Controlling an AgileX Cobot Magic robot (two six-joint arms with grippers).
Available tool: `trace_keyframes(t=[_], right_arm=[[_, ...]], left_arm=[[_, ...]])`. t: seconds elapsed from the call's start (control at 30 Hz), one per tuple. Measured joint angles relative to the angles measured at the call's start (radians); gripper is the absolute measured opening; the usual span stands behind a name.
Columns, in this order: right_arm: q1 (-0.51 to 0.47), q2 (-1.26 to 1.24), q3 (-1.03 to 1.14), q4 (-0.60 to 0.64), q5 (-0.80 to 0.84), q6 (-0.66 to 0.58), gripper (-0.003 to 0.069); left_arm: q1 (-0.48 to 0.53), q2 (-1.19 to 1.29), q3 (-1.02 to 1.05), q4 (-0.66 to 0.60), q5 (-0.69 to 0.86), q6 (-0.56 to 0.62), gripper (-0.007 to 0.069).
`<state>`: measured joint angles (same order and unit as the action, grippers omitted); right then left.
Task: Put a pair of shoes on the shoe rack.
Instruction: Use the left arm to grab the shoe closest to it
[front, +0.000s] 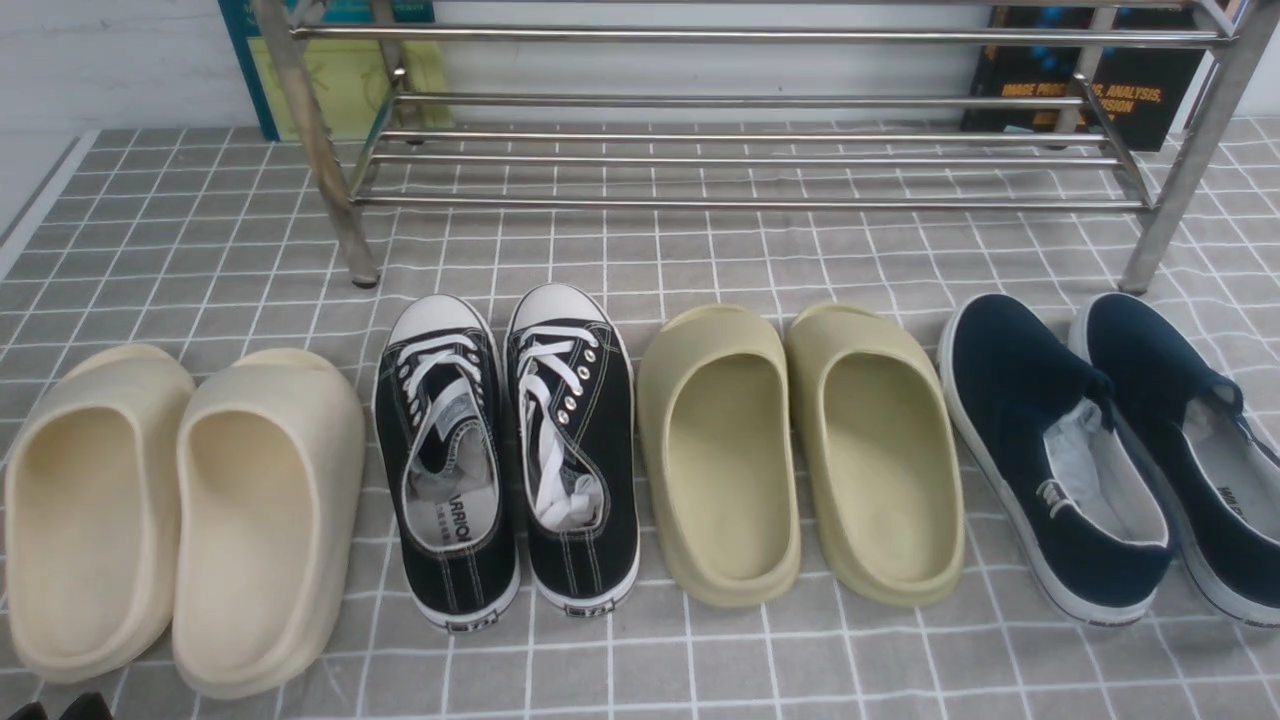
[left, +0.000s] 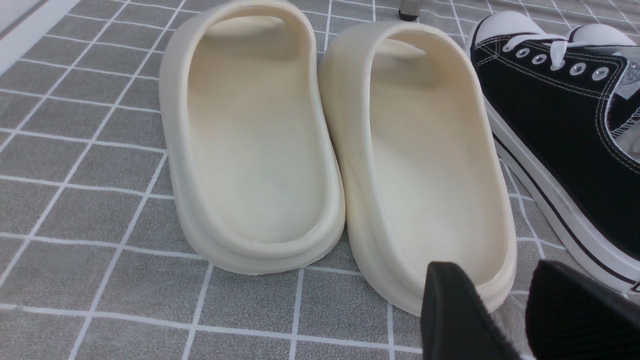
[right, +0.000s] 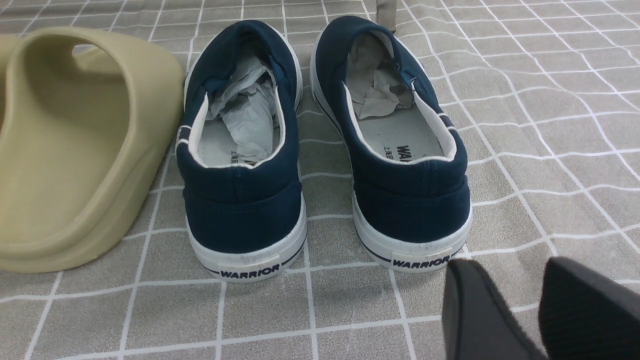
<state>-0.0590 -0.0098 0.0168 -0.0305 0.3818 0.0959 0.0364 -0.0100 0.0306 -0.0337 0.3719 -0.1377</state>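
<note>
The pair of shoes, two black canvas sneakers with white laces, stands side by side on the checked cloth, left shoe (front: 445, 460) and right shoe (front: 578, 450), toes toward the shoe rack (front: 750, 100). The rack of silver tubes stands across the back, its bars bare. My left gripper (left: 500, 275) is open and empty, low behind the heel of a cream slipper (left: 425, 160), with one black sneaker (left: 560, 125) beside it. Only its dark tips (front: 70, 708) show in the front view. My right gripper (right: 515, 280) is open and empty, just behind a navy shoe's heel (right: 410, 200).
Cream slippers (front: 180, 510) lie at the far left. An olive pair (front: 800, 450) sits between the sneakers and the navy slip-ons (front: 1100, 450). The rack's legs (front: 330, 170) (front: 1180, 170) stand on the cloth. Books (front: 1100, 90) lean on the wall behind.
</note>
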Motion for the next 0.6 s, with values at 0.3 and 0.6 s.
trace_keyframes(t=[0.3, 0.6], right_arm=[[0.000, 0.000, 0.000, 0.000, 0.000, 0.000, 0.0239], [0.000, 0.000, 0.000, 0.000, 0.000, 0.000, 0.0239]], left_arm=[[0.000, 0.000, 0.000, -0.074, -0.023, 0.000, 0.0239], [0.000, 0.000, 0.000, -0.083, -0.023, 0.000, 0.0239]])
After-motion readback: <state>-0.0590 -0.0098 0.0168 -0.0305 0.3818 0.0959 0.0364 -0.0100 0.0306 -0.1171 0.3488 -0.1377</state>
